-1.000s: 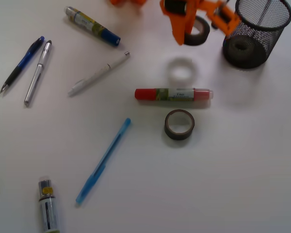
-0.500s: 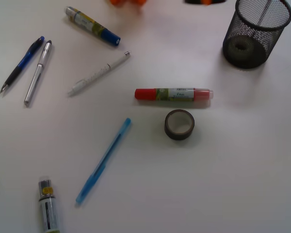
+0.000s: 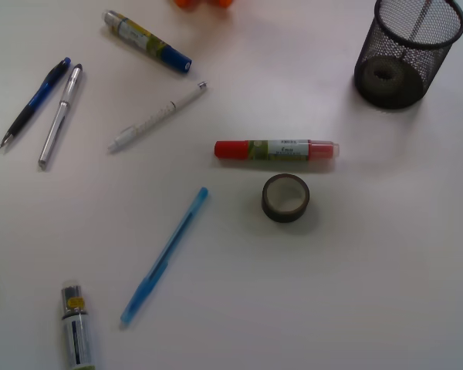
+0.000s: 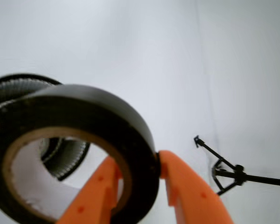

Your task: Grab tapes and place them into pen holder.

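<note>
On the white counter (image 3: 386,270), taking the red-capped marker (image 3: 276,149) as the landmark, the far left holds a blue pen (image 3: 34,102) and a silver pen (image 3: 59,116) lying side by side, well apart from the marker. Low in the left corner lies a short tube with a dark cap (image 3: 76,326). A light-blue pen (image 3: 163,256) slants below and left of the marker, a white pen (image 3: 157,116) slants above and left of it, and a blue-capped marker (image 3: 147,41) lies farther up and left. The red-capped marker lies level, cap to the left. Just below it, slightly apart, a dark grey-brown tape roll (image 3: 285,197) lies flat with its open centre upward. Up and to the right of the marker stands the black mesh pen holder (image 3: 408,51), with a dark roll (image 3: 383,75) showing through the mesh at its bottom. In the wrist view the orange end effector (image 4: 139,189) is clenched on a black tape roll (image 4: 70,154), one finger (image 4: 97,192) inside the tan core and the other outside, pinching the wall. Behind this roll the holder's mesh rim (image 4: 18,84) shows. To the right stands a thin black stand (image 4: 233,172).
</note>
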